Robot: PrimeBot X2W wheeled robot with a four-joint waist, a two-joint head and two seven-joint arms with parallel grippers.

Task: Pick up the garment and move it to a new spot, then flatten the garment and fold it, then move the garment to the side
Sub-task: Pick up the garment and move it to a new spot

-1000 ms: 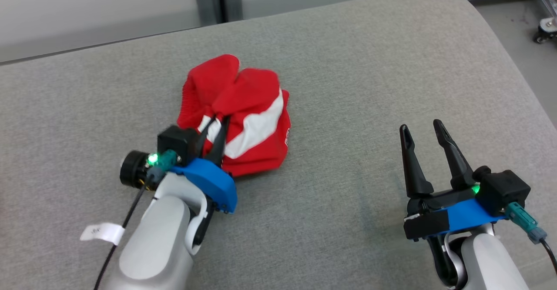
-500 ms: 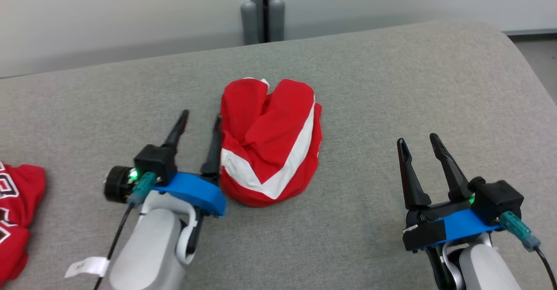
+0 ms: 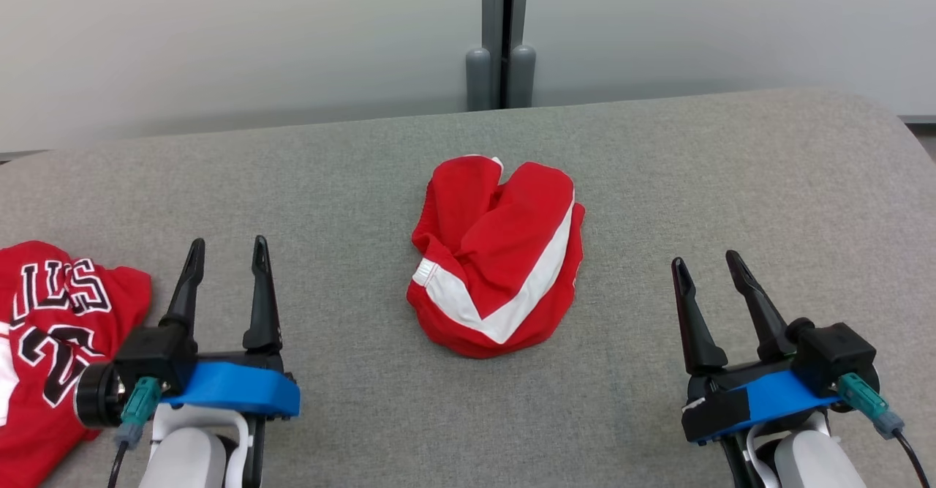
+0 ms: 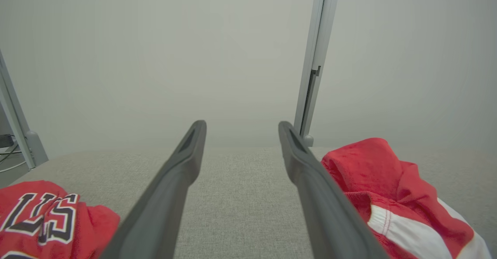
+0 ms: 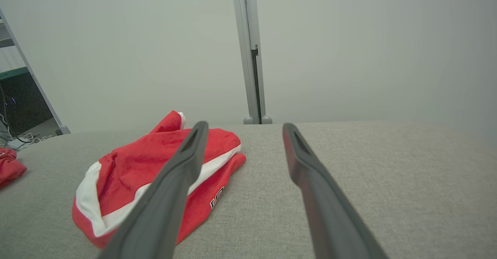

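Whereas a second ago the left gripper (image 3: 227, 242) was pinched on the garment (image 3: 497, 254), it now stands well apart from it at the lower left of the head view, its two fingers spread wide with nothing between them. The whole head view has swung too, so a second red jersey (image 3: 51, 327) with black-and-white lettering has come into sight at the left edge. The right gripper (image 3: 705, 259) is as before at the lower right, fingers equally spread and empty.

The garment lies near the middle of the grey padded surface (image 3: 731, 166), between the two grippers and beyond their fingertips, touching neither. It is red, bunched into a rounded heap with two lobes at its far end, and a broad white band crosses it in a V. A small dark print (image 5: 216, 201) shows on its right flank.

Folds hide what kind of garment it is, the jersey is cut off at the left and bottom edges, and the print is too small to read.
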